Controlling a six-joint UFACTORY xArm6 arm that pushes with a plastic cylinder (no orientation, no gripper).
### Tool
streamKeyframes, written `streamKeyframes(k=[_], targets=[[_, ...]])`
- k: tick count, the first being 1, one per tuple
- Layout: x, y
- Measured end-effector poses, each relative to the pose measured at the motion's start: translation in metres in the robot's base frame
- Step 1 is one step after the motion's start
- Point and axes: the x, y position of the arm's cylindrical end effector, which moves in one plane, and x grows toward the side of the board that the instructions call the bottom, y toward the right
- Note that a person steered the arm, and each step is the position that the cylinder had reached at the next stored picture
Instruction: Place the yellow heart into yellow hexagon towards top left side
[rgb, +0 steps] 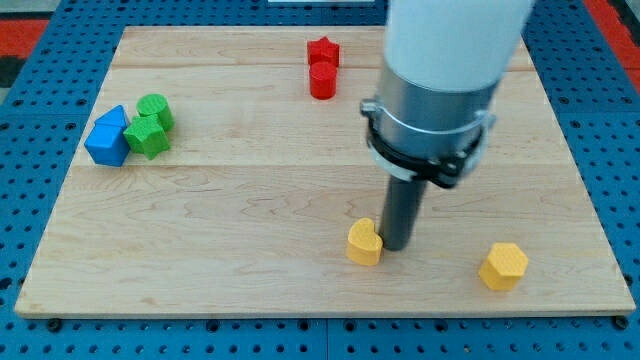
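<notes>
The yellow heart (364, 241) lies on the wooden board (250, 200) near the view's bottom, right of centre. My tip (396, 246) stands right beside the heart, touching its right side. The yellow hexagon (503, 266) lies further right, near the board's bottom right, apart from the heart and the tip.
A red star (323, 50) and a red cylinder (322, 80) sit together at the view's top centre. A blue block (108, 137), a green cylinder (156, 108) and a green star-like block (148, 136) cluster at the left. The arm's wide white body (440, 70) hangs over the upper right.
</notes>
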Motion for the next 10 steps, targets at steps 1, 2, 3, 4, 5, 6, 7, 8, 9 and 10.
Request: streamKeyframes(k=[1,2,3,4,5,6,7,8,9,10], targets=[[-0.022,-0.005],[0.009,-0.078],[0.028,-0.115],[0.042,-0.116],[0.043,-0.084],[0.033,-0.04],[0.02,-0.006],[0.001,0.018],[-0.002,0.039],[-0.002,0.055]])
